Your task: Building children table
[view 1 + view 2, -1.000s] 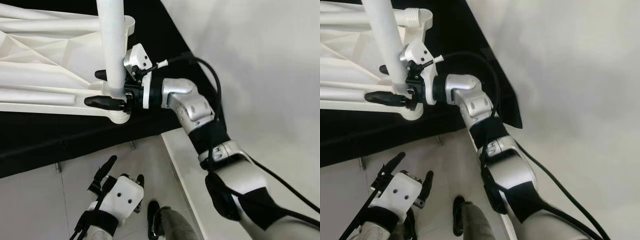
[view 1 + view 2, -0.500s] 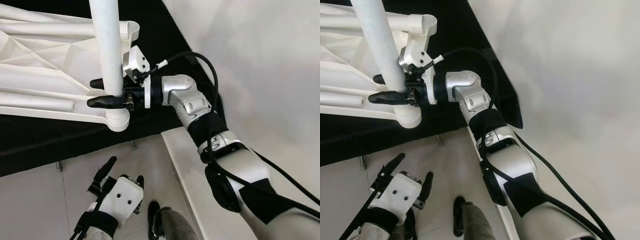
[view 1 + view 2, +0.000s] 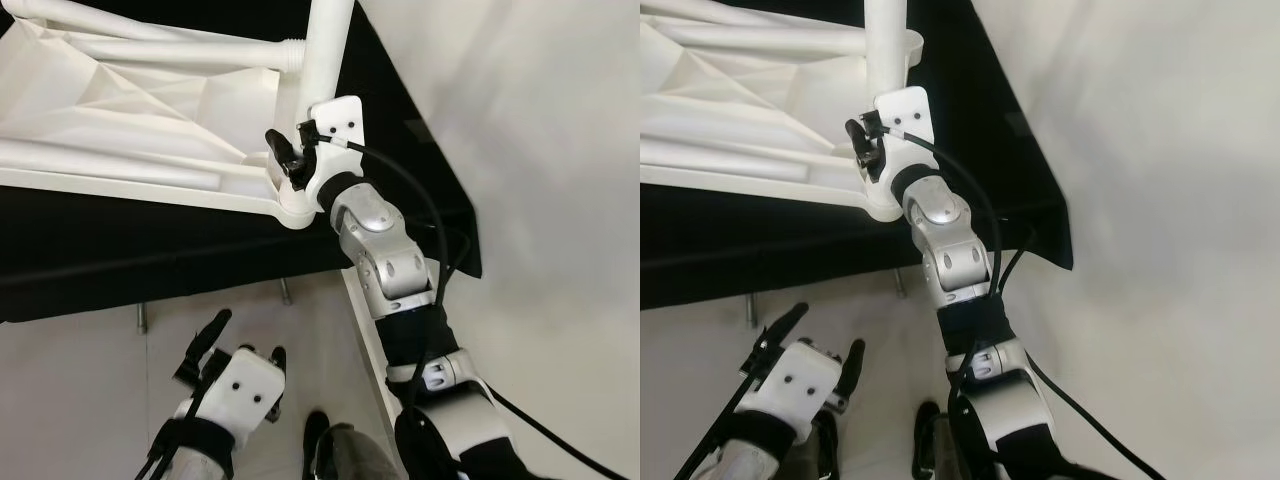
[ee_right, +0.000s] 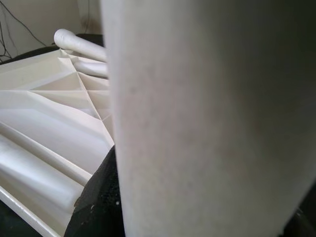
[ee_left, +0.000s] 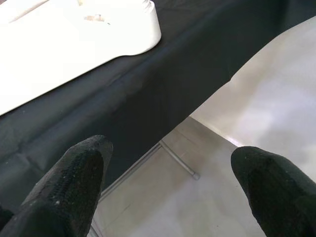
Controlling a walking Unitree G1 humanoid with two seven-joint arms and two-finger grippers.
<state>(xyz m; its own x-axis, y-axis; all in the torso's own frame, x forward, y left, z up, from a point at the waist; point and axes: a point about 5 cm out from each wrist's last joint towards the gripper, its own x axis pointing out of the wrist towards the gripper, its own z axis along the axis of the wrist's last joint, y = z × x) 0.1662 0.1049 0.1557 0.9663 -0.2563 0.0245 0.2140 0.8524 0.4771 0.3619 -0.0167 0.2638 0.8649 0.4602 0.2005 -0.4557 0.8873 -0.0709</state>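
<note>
An upturned white plastic tabletop (image 3: 120, 110) lies on a black-draped table (image 3: 150, 270). A white table leg (image 3: 326, 50) stands upright in the tabletop's near corner socket (image 3: 298, 208). My right gripper (image 3: 284, 162) is shut on the leg just above that socket, its wrist camera plate facing up. In the right wrist view the leg (image 4: 207, 118) looms close, with the ribbed underside (image 4: 49, 113) behind it. My left gripper (image 3: 228, 345) hangs at about table height over the floor, open with nothing in it; its fingers (image 5: 79, 182) point at the table's edge.
Three more white legs (image 3: 190, 50) (image 3: 110, 172) lie flat on the tabletop. A pale wall (image 3: 540, 150) rises at the right beside the table's corner. The floor is light tile (image 3: 80, 400). A person's dark shoe and grey trouser leg (image 3: 335, 450) stand by my feet.
My right wrist has turned around the leg, so the fingers now sit behind it. The leg stands straighter in the socket. The tabletop has shifted. The left arm hangs as before.
</note>
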